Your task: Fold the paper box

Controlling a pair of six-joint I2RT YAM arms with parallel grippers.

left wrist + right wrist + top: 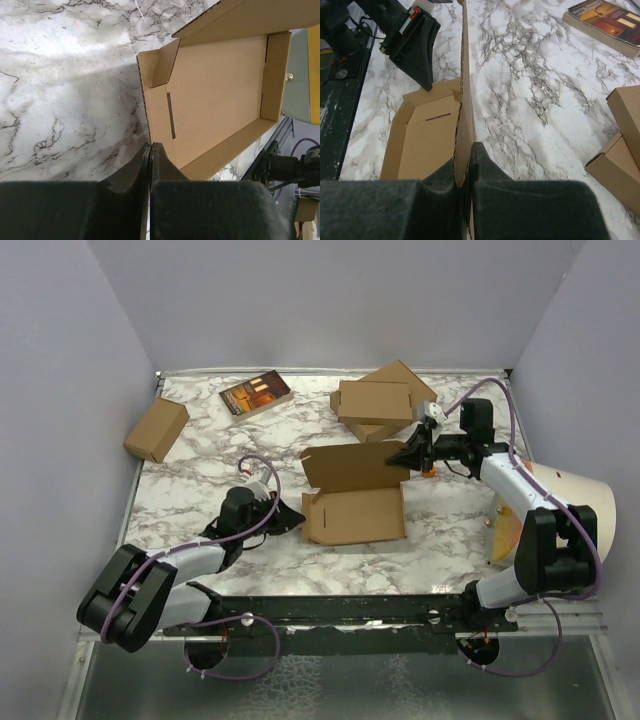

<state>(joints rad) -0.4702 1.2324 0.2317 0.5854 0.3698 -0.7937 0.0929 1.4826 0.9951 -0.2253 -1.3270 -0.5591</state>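
**Top view.** The box lies open at the centre of the table, with its tray flat and its lid raised along the far hinge.

- **Right gripper**, centre right: closed on the lid's right-hand edge. The right wrist view shows the panel standing upright, nipped between the two fingers.
- **Left gripper**, centre left: closed at the tray's left wall. In the left wrist view the wall's corrugated edge runs straight into the meeting fingertips. It therefore appears pinched there, though the contact itself is hidden.
- **Other items:** two stacked boxes sit just behind the lid. A book and a small carton lie well apart at upper left.

**Step in hand, as judged:** folding up the tray's left wall while the lid is held raised. The left gripper should fold the wall upright without sliding the tray. The right gripper should keep holding the lid up, out of the way. When the lid is closed later, any lid flaps should pass inside the walls, since one caught outside would buckle. The thin board creases readily, so a light pinch near the edge serves best.
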